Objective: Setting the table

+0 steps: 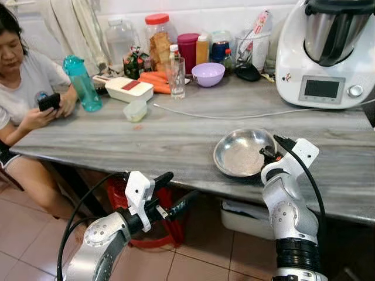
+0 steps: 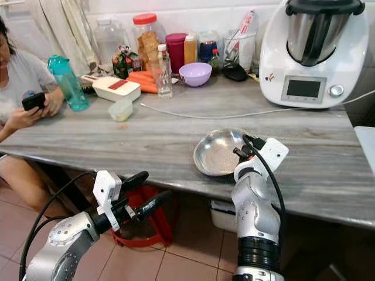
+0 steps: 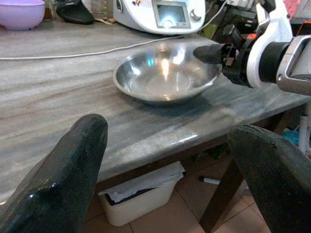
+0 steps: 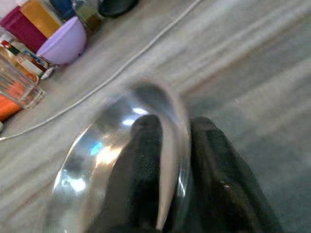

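1. The step in hand is judged to be the placing of a shallow round steel bowl (image 1: 243, 153) on the grey marbled stone table (image 1: 146, 140); the bowl is seen lying flat near the table's front edge, in front of the white kitchen machine with a steel jug (image 1: 325, 55).

2. The right gripper (image 1: 270, 153) is held at the bowl's right rim. In the right wrist view the rim is pinched between its two black fingers (image 4: 141, 145), one inside the bowl and one outside, so the pincer is clenched on the rim with only the thin metal between.

3. The left gripper (image 1: 170, 196) is held above table height, just out from the table's edge, in front of the red stool (image 1: 153, 234); its fingers (image 3: 58, 165) are spread wide and nothing is held or touched.

4. The next move is judged to call for the fingers to be parted and the arm drawn back from the rim without the bowl being dragged toward the edge.

5. A seated person with a phone (image 1: 48, 101) is at the table's left end, well apart from the bowl.
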